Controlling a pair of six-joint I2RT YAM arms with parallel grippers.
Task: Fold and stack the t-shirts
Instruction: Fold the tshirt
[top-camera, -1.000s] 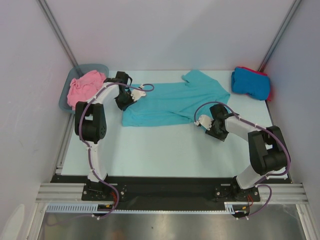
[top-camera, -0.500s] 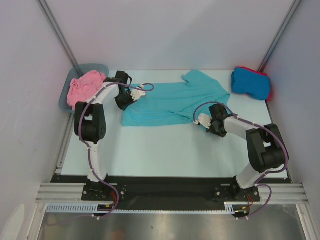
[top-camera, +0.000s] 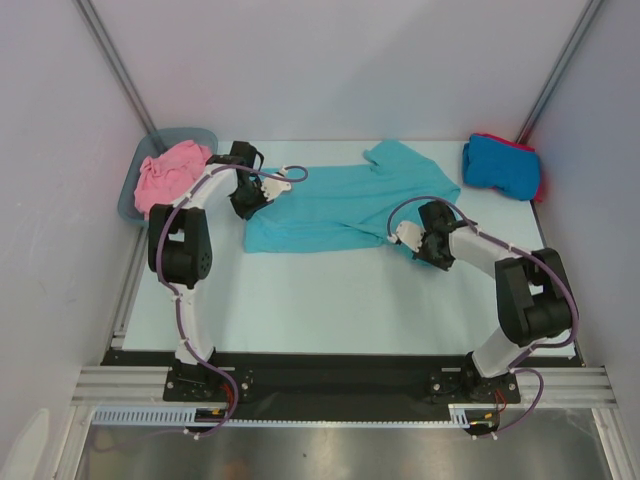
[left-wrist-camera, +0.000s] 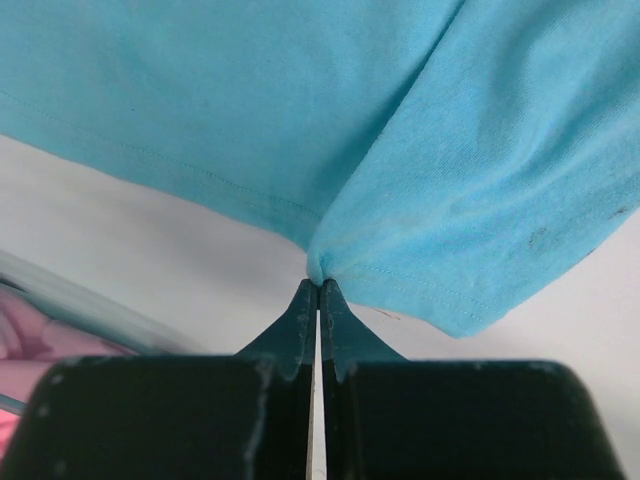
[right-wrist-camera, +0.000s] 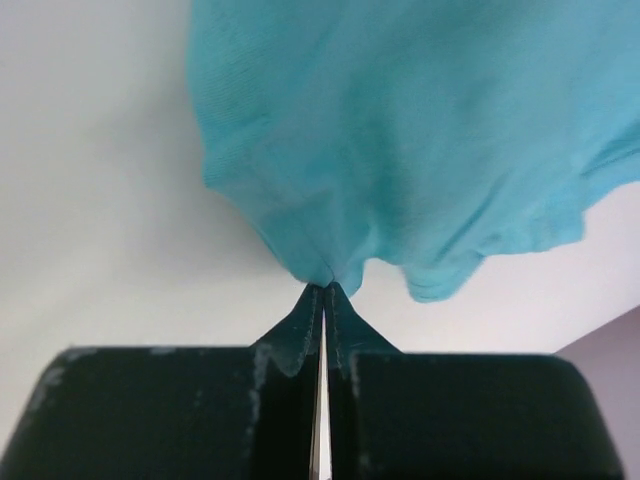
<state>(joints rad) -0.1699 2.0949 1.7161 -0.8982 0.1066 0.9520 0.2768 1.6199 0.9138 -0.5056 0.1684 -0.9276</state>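
One teal t-shirt (top-camera: 345, 205) lies spread across the far half of the table (top-camera: 300, 290), its left edge pinched in the left gripper (left-wrist-camera: 318, 285), its right hem in the right gripper (right-wrist-camera: 325, 288). A pink t-shirt (top-camera: 170, 172) fills the tub (top-camera: 192, 134); a blue t-shirt (top-camera: 498, 165) sits far right.

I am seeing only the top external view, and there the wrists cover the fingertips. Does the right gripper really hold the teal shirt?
Observer: Yes. In the right wrist view the right gripper is shut, with a bunched fold of the teal t-shirt pinched at its tips.
Operator: And the left one, please?
Observer: The left gripper is shut too. It pinches the shirt's edge, which gathers into a point at the tips.
Operator: Is the cloth clean there?
Observer: Not fully. A few small dark specks show on the cloth to the right of the pinch.
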